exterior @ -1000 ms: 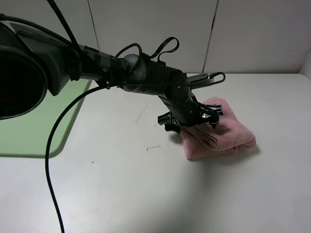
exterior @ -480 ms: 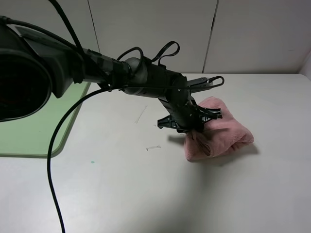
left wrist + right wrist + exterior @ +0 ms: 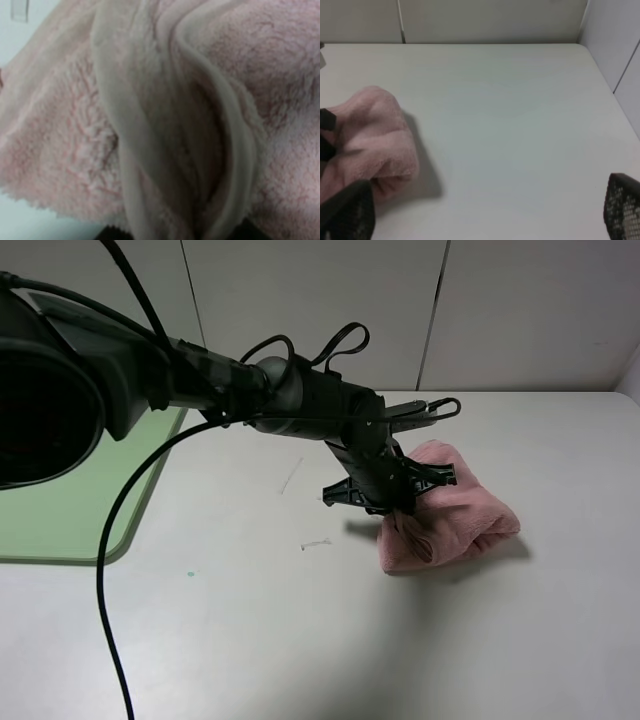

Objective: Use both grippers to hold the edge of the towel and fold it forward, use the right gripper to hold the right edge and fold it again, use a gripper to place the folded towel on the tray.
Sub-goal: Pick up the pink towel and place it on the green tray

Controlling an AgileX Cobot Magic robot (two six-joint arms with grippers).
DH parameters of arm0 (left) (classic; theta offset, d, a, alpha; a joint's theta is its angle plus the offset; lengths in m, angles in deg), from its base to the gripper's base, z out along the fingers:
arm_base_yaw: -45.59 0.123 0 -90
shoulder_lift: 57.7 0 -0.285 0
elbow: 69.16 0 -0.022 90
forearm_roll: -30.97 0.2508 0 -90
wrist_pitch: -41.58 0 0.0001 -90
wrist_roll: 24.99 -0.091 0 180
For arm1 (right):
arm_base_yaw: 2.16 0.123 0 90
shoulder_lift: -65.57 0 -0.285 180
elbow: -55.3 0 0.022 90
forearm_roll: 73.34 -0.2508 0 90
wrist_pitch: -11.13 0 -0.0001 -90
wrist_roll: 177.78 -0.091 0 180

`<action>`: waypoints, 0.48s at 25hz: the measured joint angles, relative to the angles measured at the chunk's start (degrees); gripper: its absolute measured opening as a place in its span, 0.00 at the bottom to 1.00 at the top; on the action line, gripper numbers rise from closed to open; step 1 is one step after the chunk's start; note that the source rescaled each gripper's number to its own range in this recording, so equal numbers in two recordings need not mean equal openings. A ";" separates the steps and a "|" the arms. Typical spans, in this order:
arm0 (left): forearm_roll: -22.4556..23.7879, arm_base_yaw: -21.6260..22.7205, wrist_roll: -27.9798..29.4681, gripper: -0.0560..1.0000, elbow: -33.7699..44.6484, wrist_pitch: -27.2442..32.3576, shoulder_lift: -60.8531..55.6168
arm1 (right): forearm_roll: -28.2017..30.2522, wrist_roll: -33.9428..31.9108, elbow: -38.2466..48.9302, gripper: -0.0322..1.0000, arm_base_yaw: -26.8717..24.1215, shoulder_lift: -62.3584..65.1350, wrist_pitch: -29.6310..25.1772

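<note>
Both folds look done: left gripper is clamped on the near-left edge of the folded towel; right gripper is gaping, empty, well clear. Lift with all layers pinched, then carry to the tray, well away behind the left arm. Left fingertips are hidden in cloth, so layer count is unclear.

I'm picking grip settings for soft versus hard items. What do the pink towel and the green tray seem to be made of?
The towel looks like fluffy terry or fleece cloth: fuzzy pile and soft folded hems show in the left wrist view. The tray appears to be smooth light-green plastic, flat with a rounded corner, though its finish is hard to judge.
</note>
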 joint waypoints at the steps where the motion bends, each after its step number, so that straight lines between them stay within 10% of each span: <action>1: 0.00 0.07 0.00 0.19 0.00 1.14 -0.36 | 0.00 0.00 0.00 1.00 0.00 0.00 0.00; 12: 3.35 2.38 -0.52 0.19 0.10 9.99 -4.93 | 0.05 0.00 0.00 1.00 0.00 0.00 0.05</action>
